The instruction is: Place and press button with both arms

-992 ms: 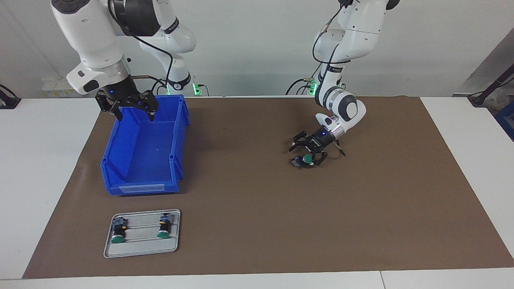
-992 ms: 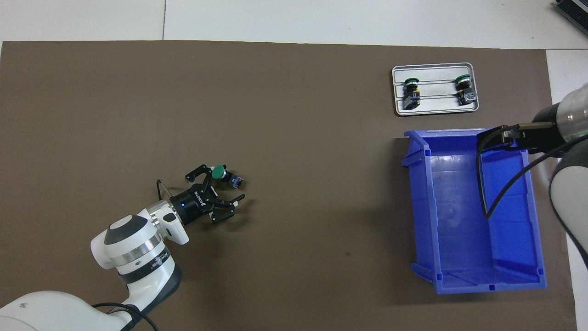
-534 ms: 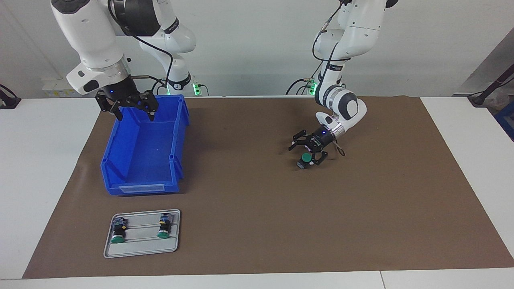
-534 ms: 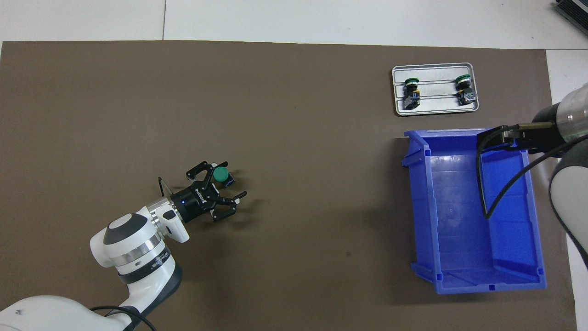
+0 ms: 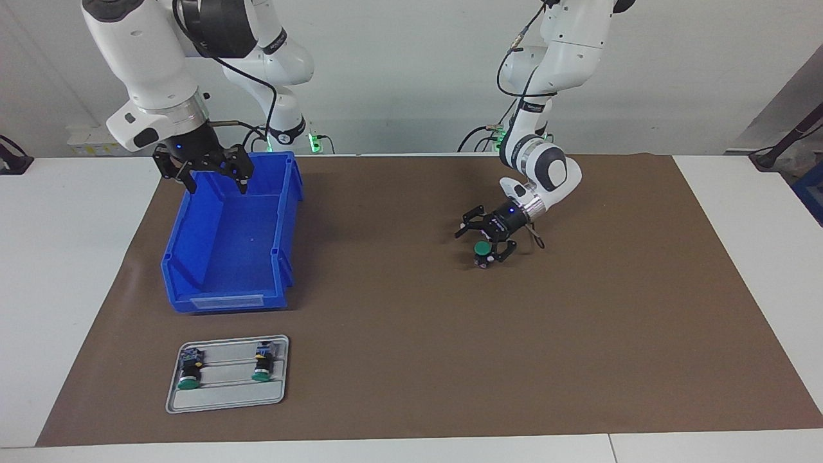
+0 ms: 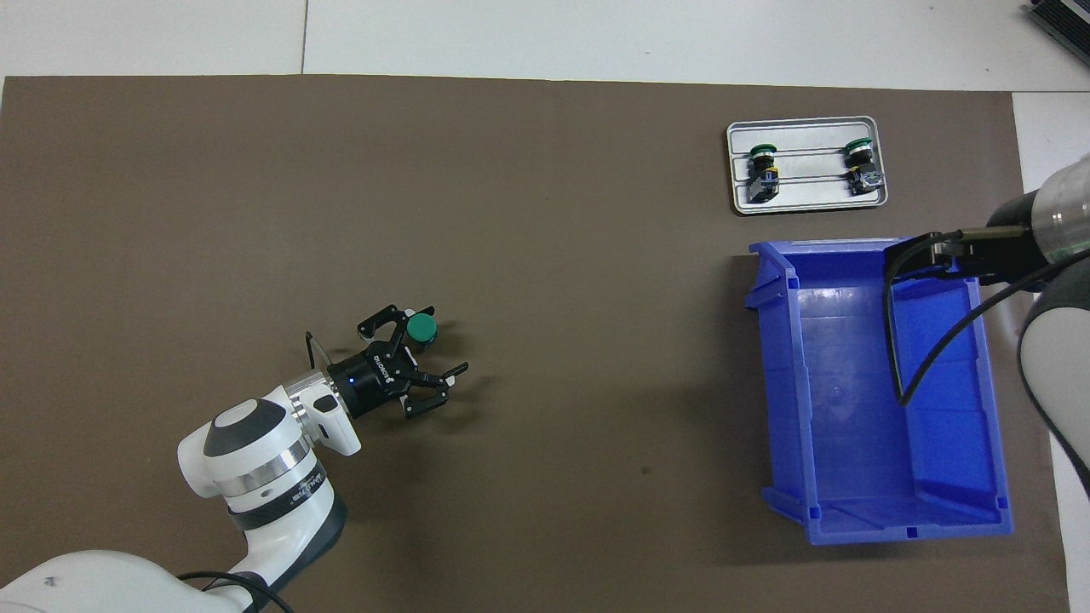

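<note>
The button [image 5: 481, 250] stands on the brown mat [image 5: 411, 360], green cap up, just beside one finger of the left gripper [image 5: 487, 237] and partly between its fingers; if a finger touches it I cannot tell. The left gripper is low over the mat with its fingers spread apart, so it holds nothing.

I judge the button to be light, hard and stiff, with a smooth round cap that can slip. On its small end block it may tip easily when pushed from the side. The black body under the cap looks the best place to take hold; the cap should stay free for pressing.

The right gripper [image 5: 207, 168] waits over the blue bin [image 5: 193, 257], fingers apart and empty. Beside the bin, a grey tray [image 5: 225, 400] carries two more buttons.
</note>
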Motion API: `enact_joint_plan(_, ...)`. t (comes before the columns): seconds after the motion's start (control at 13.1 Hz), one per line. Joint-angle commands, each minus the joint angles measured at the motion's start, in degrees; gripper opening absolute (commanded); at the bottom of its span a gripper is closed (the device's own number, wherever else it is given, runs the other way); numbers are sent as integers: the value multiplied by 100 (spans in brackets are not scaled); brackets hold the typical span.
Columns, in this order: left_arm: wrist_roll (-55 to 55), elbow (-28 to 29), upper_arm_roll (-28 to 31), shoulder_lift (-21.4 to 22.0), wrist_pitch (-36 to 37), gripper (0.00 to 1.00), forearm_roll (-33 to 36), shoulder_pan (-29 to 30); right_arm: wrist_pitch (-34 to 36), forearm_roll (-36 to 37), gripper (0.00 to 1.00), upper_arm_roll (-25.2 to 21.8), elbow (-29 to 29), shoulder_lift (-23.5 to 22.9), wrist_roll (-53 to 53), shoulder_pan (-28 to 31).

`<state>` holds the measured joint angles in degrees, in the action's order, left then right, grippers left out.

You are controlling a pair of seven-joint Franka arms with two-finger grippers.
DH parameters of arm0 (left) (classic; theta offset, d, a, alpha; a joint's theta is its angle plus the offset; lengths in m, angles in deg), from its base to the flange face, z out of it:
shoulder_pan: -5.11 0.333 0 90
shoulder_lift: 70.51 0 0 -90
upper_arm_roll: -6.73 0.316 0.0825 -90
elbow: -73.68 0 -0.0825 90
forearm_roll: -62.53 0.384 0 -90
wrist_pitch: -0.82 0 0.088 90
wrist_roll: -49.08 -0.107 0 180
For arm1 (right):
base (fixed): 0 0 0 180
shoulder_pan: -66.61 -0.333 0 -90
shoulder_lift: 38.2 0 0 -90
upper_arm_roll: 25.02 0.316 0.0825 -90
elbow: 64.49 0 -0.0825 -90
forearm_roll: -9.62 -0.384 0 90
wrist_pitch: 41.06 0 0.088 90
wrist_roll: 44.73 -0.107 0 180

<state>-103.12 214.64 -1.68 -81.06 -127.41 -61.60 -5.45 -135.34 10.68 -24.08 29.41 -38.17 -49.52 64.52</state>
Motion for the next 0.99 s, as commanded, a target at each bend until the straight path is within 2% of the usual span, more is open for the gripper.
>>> enact_joint_plan(0.0,86,63,41,123,-80,100,-59,-34,41,-62,100,3,59,76,153,24)
enact_joint_plan(0.92,95,63,85,105,-123,100,-50,178,41,-62,100,3,59,76,153,24)
